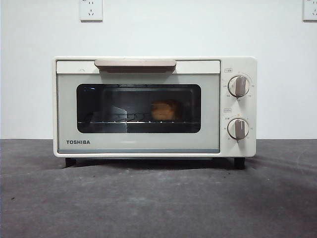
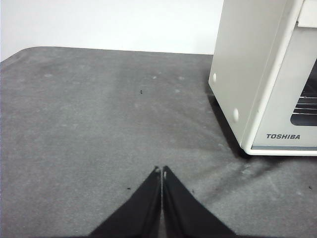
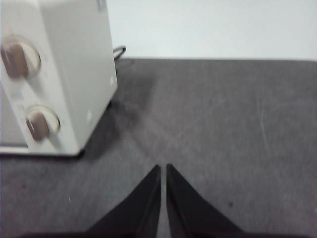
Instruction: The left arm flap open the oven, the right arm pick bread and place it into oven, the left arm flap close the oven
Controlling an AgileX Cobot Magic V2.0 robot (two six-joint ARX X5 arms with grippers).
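One bread (image 1: 164, 110) inside one closed oven (image 1: 154, 106); two empty grippers (image 2: 162, 171) (image 3: 163, 168), jaws together.

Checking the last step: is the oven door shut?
Shut: the oven door sits flush, with the bread behind its glass.

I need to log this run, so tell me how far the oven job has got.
It looks complete. The small golden-orange bread chunk sits on the rack inside the cream-white TOSHIBA toaster oven, seen through the dark glass of its shut door. Nothing is in hand: the left gripper and the right gripper are both shut and empty over the grey table, beside the oven. Nothing appears left.
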